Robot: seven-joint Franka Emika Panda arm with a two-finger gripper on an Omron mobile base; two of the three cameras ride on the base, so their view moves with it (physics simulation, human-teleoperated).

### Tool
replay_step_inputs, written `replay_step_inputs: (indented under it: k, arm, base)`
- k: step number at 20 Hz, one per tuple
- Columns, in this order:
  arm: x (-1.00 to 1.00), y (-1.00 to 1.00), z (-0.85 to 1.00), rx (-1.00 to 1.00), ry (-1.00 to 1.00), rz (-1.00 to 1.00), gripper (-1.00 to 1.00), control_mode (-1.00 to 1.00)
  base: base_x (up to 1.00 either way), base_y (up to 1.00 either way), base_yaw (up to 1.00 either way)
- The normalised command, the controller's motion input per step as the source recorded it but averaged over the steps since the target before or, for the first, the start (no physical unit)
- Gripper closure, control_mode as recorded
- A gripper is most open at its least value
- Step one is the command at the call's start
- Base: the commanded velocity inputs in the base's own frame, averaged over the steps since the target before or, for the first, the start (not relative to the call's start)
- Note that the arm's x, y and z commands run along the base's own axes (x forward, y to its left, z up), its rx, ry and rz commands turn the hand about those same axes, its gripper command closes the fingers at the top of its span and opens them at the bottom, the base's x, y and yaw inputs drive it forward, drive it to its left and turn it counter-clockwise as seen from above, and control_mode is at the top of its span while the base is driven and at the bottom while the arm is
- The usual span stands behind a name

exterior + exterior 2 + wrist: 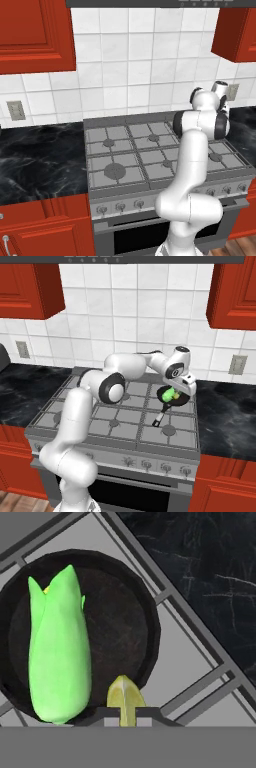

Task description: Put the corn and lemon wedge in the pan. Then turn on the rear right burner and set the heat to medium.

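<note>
Left base view: showed a grey gas stove set into a black marble desk, with red cabinets above and below and white wall tiles behind. Had the white arm rising from the lower right and bending over the right side of the stove, blocking the right rear part of the cooktop. Showed a large wide-ringed burner at front left and a row of knobs along the stove's front panel.

Right base view: had the arm reaching across the stove to its rear right part. Showed the tool pointed down, just above the pan, which sat on the grate over the rear right burner, the burner cap itself hidden beneath it. Showed the corn as a bright green piece inside the pan, beside the tool. Had the pan's handle pointing toward the stove front, ending in a black tip. Too small here to tell the lemon wedge apart.

Hand view: looked straight down into the pan. Showed the corn lying in the pan's left half, tapered end away from the tool. Showed the lemon wedge pinched between the tool's pressed-together tips, at the pan's near rim. Not clear whether the wedge touched the pan. Had grey grate bars and black desk beyond.
</note>
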Motion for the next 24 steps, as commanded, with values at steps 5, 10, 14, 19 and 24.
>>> replay_step_inputs:
  k: [5,10,14,19,24]
  arm:
    - [0.01,-0.01,-0.16,0.0,0.0,-0.01,1.0,-1.0]
    - [0.17,0.0,-0.02,0.0,0.0,0.0,1.0,-1.0]
    - [0.29,0.0,0.0,0.0,0.0,0.0,1.0,-1.0]
    - [0.27,0.0,0.0,0.0,0.0,0.0,1.0,-1.0]
    - [0.12,-0.04,-0.03,0.0,0.0,0.0,1.0,-1.0]
  base:
    - [0.0,0.0,0.0]
    - [0.0,0.0,0.0]
    - [0.0,0.0,0.0]
    - [0.0,0.0,0.0]
    - [0.0,0.0,0.0]
